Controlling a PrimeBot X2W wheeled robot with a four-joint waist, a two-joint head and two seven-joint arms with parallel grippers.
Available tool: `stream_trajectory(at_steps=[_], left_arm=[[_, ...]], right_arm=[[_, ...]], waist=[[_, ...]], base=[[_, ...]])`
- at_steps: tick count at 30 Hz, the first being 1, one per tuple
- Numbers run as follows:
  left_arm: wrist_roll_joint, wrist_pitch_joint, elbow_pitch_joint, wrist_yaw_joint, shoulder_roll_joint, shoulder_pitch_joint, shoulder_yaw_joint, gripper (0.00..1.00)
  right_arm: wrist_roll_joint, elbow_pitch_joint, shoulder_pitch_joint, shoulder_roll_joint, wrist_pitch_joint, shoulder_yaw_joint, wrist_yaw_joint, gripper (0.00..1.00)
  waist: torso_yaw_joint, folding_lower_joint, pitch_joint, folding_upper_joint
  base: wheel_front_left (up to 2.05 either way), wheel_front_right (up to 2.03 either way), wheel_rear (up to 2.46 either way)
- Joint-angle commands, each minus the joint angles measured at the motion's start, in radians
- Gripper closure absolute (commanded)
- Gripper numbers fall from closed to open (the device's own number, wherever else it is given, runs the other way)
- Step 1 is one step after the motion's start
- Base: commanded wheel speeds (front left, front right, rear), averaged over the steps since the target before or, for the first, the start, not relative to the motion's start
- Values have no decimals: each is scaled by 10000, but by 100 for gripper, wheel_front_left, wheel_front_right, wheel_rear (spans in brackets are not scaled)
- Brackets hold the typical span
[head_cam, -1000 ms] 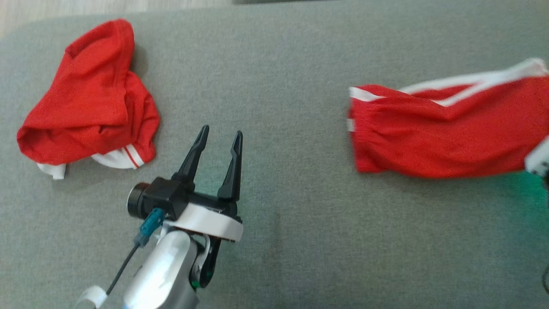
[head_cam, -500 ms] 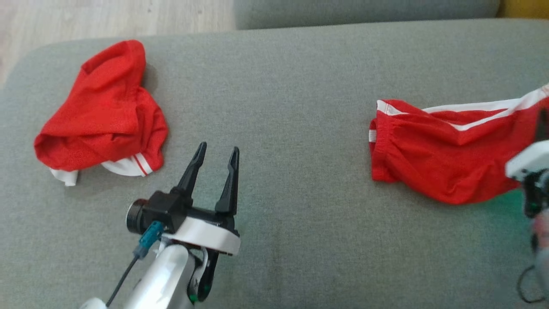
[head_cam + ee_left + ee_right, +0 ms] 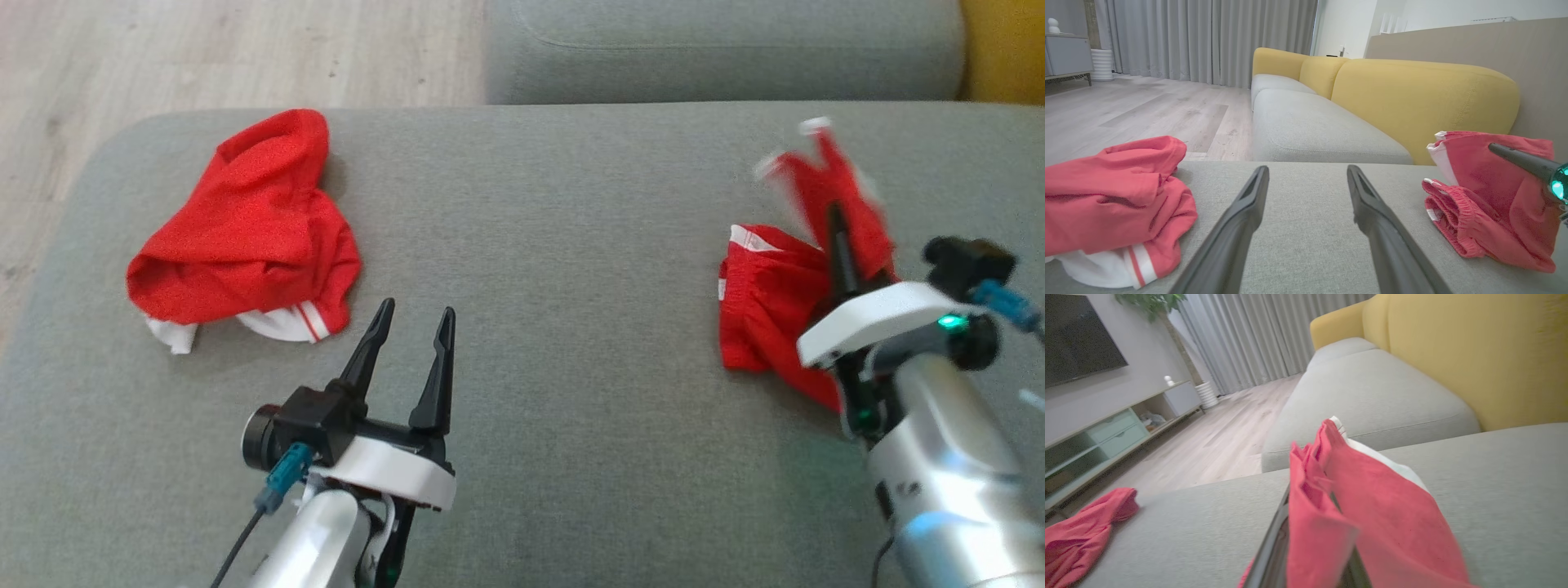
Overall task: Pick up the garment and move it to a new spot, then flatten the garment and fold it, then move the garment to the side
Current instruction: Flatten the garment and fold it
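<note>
One garment clamped in right jaws, crumpled red cloth near wide left jaws

Head looks down, 2 wrists skim the grey cushion (low, close).

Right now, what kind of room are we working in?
Most likely a home living room: a grey and yellow sofa, floor-length curtains, and a wall-mounted TV above a low media cabinet.
</note>
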Motion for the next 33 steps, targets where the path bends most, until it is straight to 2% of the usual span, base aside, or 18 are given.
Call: stream_trajectory(at_steps=[1, 6, 14, 15, 16, 22, 25, 28, 33], left_arm=[[-94, 33, -383, 92, 167, -170, 319, 0], [-122, 138, -515, 140, 267, -83, 292, 0], [-183, 218, -720, 256, 419, 80, 309, 0], [-189, 228, -733, 268, 423, 98, 299, 0], [-198, 233, -747, 271, 418, 107, 285, 0], [-265, 184, -791, 339, 447, 188, 326, 0], [-303, 142, -804, 367, 460, 195, 378, 0], [-369, 45, -865, 441, 452, 221, 540, 0], [-372, -73, -977, 544, 399, 293, 789, 0]], right_arm=[[249, -511, 33, 130, 0, 459, -9, 100], [596, -631, 494, 184, 95, 1313, -9, 100], [738, 74, 763, 77, 131, 2531, -9, 100], [669, 244, 724, 39, 139, 2661, -9, 63], [604, 400, 674, 36, 144, 2799, -9, 0], [734, 287, 505, 355, -99, 3692, -9, 0], [910, -205, 570, 371, -278, 3714, -9, 0], [811, -1075, 813, 139, -404, 2899, -9, 0], [-161, -2430, 1352, -128, -427, 1425, -9, 0]], waist=[[150, 0, -64, 0], [438, 0, -108, 0], [509, 0, -139, 0], [475, 0, -139, 0], [436, 0, -138, 0], [-117, 0, -164, 0], [-467, 0, -234, 0], [-993, 0, -349, 0], [-1468, 0, -452, 0]], base=[[0, 0, 0], [0, 0, 0], [0, 0, 0], [0, 0, 0], [0, 0, 0], [0, 0, 0], [0, 0, 0], [0, 0, 0], [0, 0, 0]])
